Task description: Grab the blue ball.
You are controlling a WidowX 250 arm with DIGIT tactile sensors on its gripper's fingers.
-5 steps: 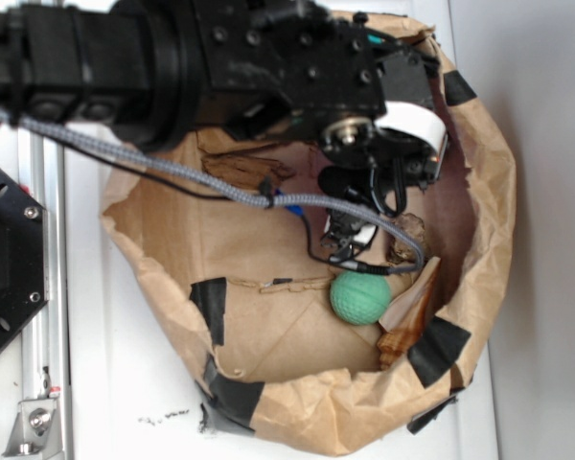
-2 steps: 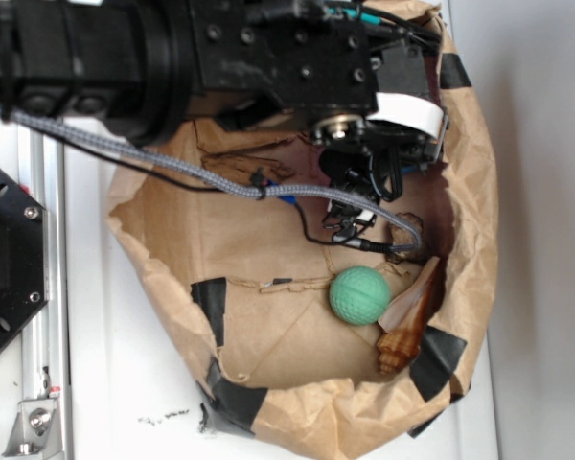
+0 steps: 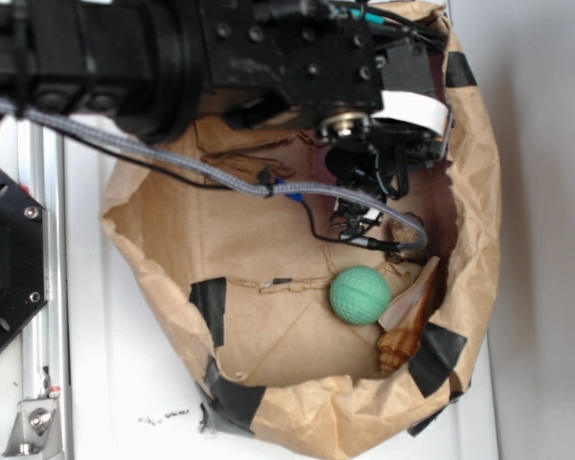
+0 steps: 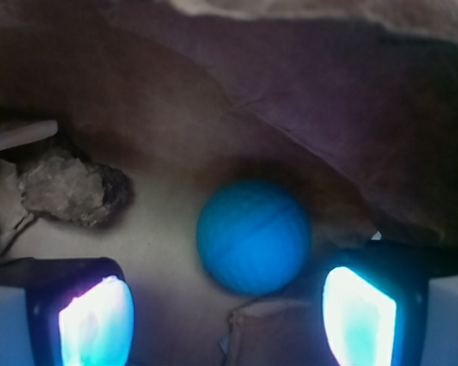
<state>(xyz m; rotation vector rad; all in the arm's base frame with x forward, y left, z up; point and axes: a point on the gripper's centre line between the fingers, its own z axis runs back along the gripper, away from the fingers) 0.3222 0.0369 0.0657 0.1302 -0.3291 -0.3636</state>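
The pincer (image 4: 225, 305) hangs wide open down inside the paper bag (image 3: 172, 240), its two fingers (image 4: 91, 316) well apart at the lower corners of the wrist view and gripping nothing. The blue ball (image 4: 253, 236) sits on the bag floor between and just ahead of the fingertips, nearer the right-hand one; I can't tell whether that finger touches it. Behind the ball the brown paper wall rises in dark folds. Off to the left of the ball lies a rough brownish lump (image 4: 69, 187), apart from it.

From the outside camera the black arm (image 3: 172, 57) reaches across the top of the bag and the pincer (image 3: 359, 216) drops in near the far right wall, hiding the blue ball. A grey braided cable (image 3: 172, 163) loops over the opening. The green ball (image 3: 359, 295) rests lower in the bag, just beside a spiral shell (image 3: 407, 321) leaning on the wall. Black tape patches (image 3: 211, 307) mark the bag rim, and the bag sits on the white worktop (image 3: 125, 383)
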